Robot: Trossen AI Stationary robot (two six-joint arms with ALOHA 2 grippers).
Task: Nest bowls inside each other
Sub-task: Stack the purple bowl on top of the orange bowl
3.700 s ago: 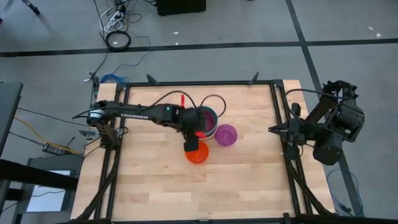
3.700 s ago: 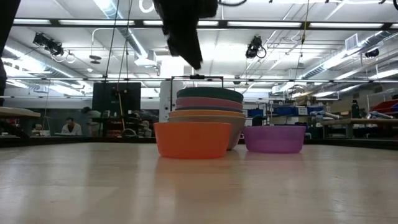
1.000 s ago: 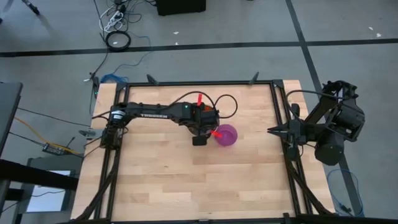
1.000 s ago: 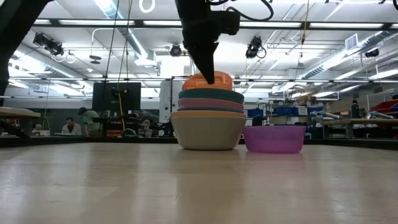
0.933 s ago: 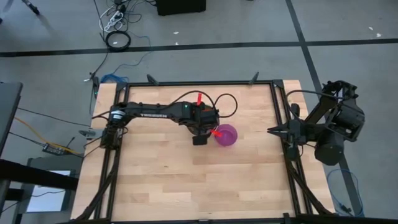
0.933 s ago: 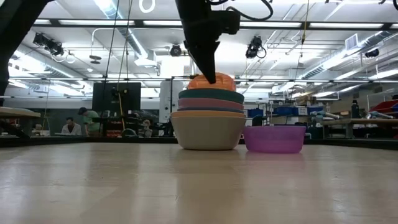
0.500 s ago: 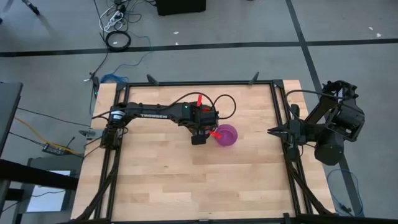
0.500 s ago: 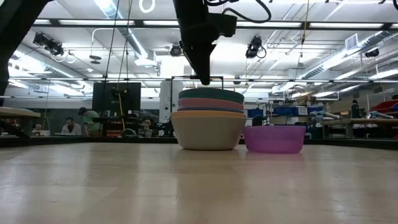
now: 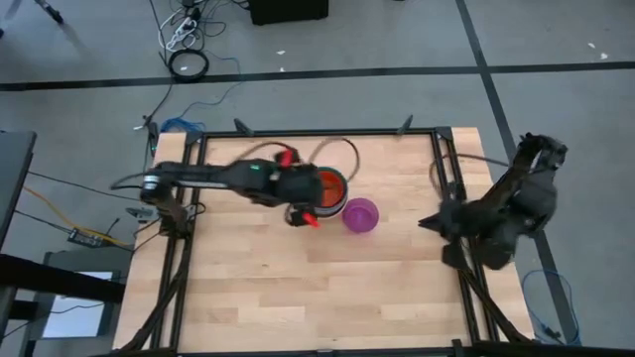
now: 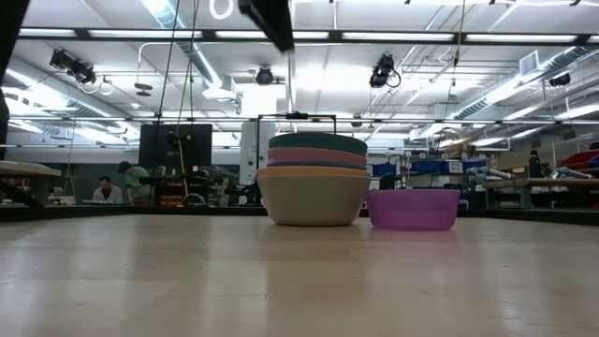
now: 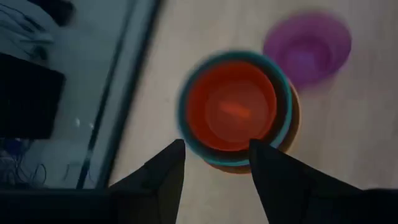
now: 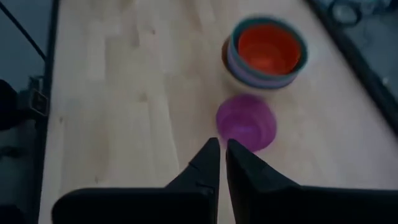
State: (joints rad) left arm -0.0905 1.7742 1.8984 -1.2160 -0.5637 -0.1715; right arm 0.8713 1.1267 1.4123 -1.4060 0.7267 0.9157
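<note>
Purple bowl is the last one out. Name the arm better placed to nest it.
Right. Its shut claw at the table's edge faces the purple bowl; the left claw hangs open above the stack.

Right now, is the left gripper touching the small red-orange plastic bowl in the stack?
Apart. In the low view the left gripper hangs well above the stack; the left wrist view shows the red-orange bowl lying free.

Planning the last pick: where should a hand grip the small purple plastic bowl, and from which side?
Probably the rim. The small purple plastic bowl stands upright and mouth-up on the wooden table, so come from above with one finger inside the wall and one outside. Take the rim side away from the stack of nested bowls, which sits close beside it.
</note>
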